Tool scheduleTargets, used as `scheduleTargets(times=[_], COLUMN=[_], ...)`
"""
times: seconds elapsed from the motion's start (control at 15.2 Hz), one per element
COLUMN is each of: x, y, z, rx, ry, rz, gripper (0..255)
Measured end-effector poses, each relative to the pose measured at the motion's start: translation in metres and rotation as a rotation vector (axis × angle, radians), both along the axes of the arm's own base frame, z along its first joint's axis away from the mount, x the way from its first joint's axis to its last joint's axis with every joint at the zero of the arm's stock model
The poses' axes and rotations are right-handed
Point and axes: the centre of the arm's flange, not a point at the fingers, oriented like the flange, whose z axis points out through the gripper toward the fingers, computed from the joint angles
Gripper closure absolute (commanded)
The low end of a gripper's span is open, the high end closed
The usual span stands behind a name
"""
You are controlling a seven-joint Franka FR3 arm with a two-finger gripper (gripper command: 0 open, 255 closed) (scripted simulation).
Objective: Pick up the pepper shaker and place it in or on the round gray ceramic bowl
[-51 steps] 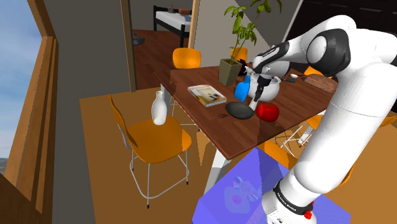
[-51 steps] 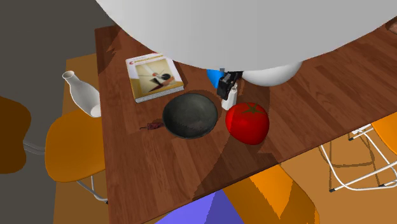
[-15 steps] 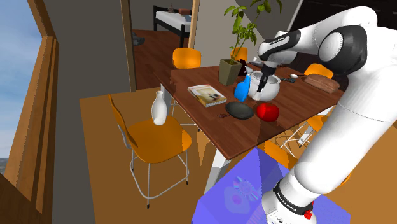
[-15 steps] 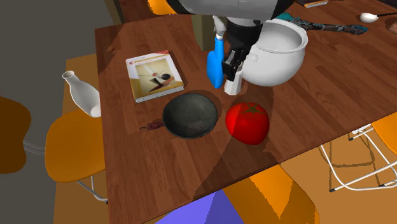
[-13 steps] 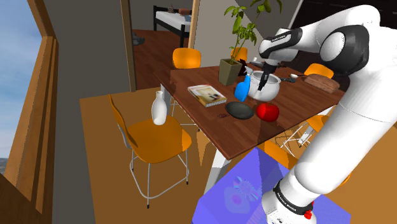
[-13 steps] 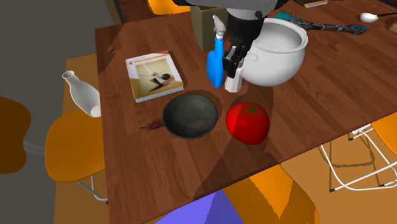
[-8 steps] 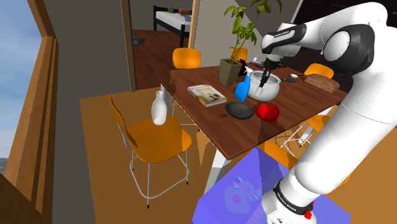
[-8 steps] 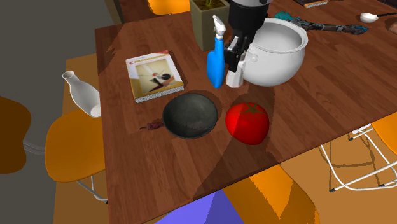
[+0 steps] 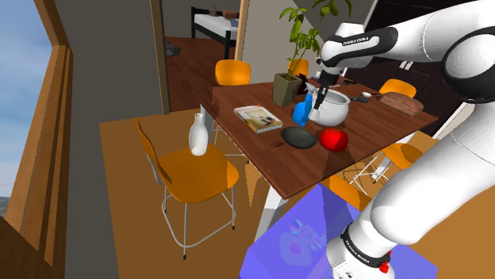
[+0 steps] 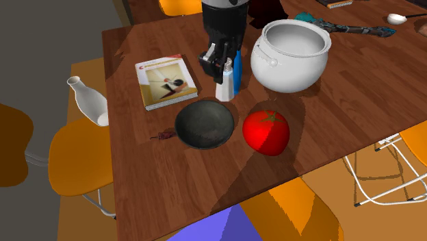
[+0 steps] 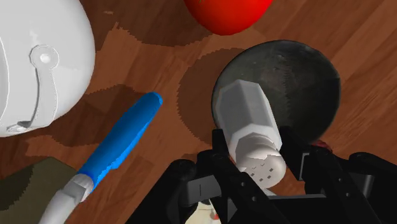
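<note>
Oblique shoulder, near-overhead second exterior, shared table point(image 10: 164, 181)

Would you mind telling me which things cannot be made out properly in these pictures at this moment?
1. Second exterior view: the blue spray bottle is mostly hidden behind the pepper shaker and the gripper holding it.
2. Second exterior view: the small dark red item beside the dark bowl is too small to identify.
3. Wrist view: the red tomato is cut off by the picture's edge.

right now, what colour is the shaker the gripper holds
The pepper shaker is white; clearest in the wrist view.
</note>
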Motion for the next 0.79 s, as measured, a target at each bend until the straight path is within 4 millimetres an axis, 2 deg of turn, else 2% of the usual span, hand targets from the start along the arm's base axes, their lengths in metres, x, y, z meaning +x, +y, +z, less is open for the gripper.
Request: scheduleTargets(times=[0.26,0.33,0.79], x=[0.001,0.002,0.003], y=[0.052,0.058,0.065], z=[0.01,0.008,-0.025], rx=[-0.001,-0.001,-0.001], ry=[0.0,0.0,0.001], rz=[0.001,0.0,-0.002], gripper=[255,255,255])
